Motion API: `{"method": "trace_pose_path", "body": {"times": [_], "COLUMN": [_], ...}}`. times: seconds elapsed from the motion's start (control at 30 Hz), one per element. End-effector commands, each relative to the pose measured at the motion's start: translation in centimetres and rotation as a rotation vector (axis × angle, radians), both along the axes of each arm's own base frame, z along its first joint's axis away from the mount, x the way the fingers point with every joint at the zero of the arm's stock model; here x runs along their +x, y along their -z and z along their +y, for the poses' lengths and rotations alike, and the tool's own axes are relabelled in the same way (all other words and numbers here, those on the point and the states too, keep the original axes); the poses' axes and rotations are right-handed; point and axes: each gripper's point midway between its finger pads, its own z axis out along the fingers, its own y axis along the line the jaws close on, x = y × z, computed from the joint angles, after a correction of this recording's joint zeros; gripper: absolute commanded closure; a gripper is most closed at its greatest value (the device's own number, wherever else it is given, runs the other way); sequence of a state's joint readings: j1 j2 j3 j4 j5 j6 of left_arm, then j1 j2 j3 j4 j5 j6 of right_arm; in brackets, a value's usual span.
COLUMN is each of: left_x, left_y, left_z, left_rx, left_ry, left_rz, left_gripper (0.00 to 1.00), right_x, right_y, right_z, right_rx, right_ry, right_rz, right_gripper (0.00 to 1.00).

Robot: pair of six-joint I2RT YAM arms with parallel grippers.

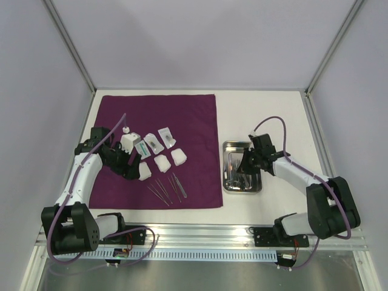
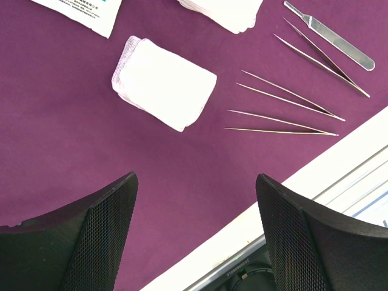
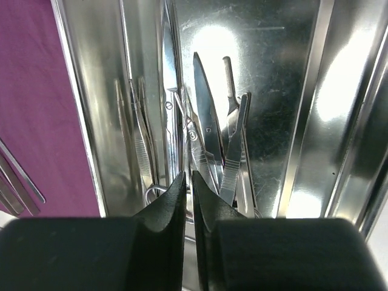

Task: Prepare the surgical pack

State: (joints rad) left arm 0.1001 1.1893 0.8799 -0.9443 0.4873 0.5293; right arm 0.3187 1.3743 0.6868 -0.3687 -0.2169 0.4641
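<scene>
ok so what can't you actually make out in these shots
- right wrist view: whether the right claw grips anything; its own fingers cover the spot.
- top view: which instruments lie in the steel tray; too small, and the right arm is partly over them.
- left wrist view: the packet print; cut off by the top edge.

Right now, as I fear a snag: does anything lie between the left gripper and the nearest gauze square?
Nothing visible does. Only bare purple cloth lies between the open left gripper and the gauze square; the tweezers lie aside.
</scene>
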Motion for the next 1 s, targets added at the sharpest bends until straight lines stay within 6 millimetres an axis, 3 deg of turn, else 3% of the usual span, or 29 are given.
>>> {"method": "trace_pose_path", "body": {"times": [0.0,0.13,0.23,0.37,0.4,0.47,0.5,0.53,0.6,0.63,0.67,0.7,0.73,0.77,0.83,0.87,0.97], "left_x": [0.8,0.9,0.8,0.7,0.8,0.9,1.2,1.2,1.3,1.3,1.3,1.2,1.2,1.1,1.0,1.0,1.0], "left_y": [-1.7,-1.8,-1.9,-2.1,-2.1,-2.2,-2.2,-2.2,-2.1,-2.1,-2.0,-1.9,-1.9,-1.9,-1.7,-1.7,-1.4], "left_z": [-0.1,-0.1,-0.1,0.1,0.2,0.3,0.4,0.4,0.6,0.7,0.8,1.0,1.1,1.1,1.2,1.3,1.3], "left_rx": [0.000,-0.004,-0.001,0.012,0.016,0.016,0.019,0.019,0.029,0.034,0.039,0.050,0.053,0.057,0.065,0.068,0.069], "left_ry": [0.007,0.004,0.007,-0.001,-0.007,-0.020,-0.031,-0.041,-0.055,-0.058,-0.062,-0.066,-0.068,-0.067,-0.068,-0.067,-0.068], "left_rz": [-0.057,-0.059,-0.061,-0.068,-0.071,-0.074,-0.077,-0.075,-0.066,-0.066,-0.063,-0.061,-0.061,-0.063,-0.062,-0.065,-0.063], "left_gripper": [0.12,0.12,0.12,0.12,0.12,0.12,0.12,0.12,0.12,0.12,0.12,0.12,0.12,0.12,0.12,0.11,0.11], "right_x": [0.9,1.1,1.5,2.2,2.7,1.9,2.2,1.1,1.1,0.0,-0.3,-0.7,-0.9,-1.4,-1.6,-1.8,-2.2], "right_y": [-0.3,-0.3,-1.5,-5.6,-7.3,-7.8,-9.0,-7.4,-8.1,-7.5,-5.4,-4.4,-5.6,-3.4,-3.8,-2.4,-1.5], "right_z": [-0.3,-1.3,-2.3,-1.3,-0.2,3.5,5.7,8.4,12.2,14.6,16.0,18.7,20.0,20.7,23.1,23.4,24.8], "right_rx": [-0.017,-0.073,-0.142,-0.261,-0.257,-0.265,-0.245,-0.280,-0.271,-0.274,-0.307,-0.311,-0.287,-0.328,-0.324,-0.346,-0.340], "right_ry": [0.003,0.027,0.059,0.053,0.048,-0.027,-0.062,-0.145,-0.215,-0.285,-0.330,-0.401,-0.424,-0.464,-0.508,-0.527,-0.563], "right_rz": [-0.041,-0.026,-0.037,-0.156,-0.200,-0.239,-0.276,-0.253,-0.263,-0.255,-0.217,-0.208,-0.233,-0.189,-0.206,-0.179,-0.164], "right_gripper": [0.90,0.83,0.73,0.68,0.68,0.69,0.69,0.69,0.69,0.69,0.70,0.70,0.70,0.71,0.71,0.71,0.71]}}
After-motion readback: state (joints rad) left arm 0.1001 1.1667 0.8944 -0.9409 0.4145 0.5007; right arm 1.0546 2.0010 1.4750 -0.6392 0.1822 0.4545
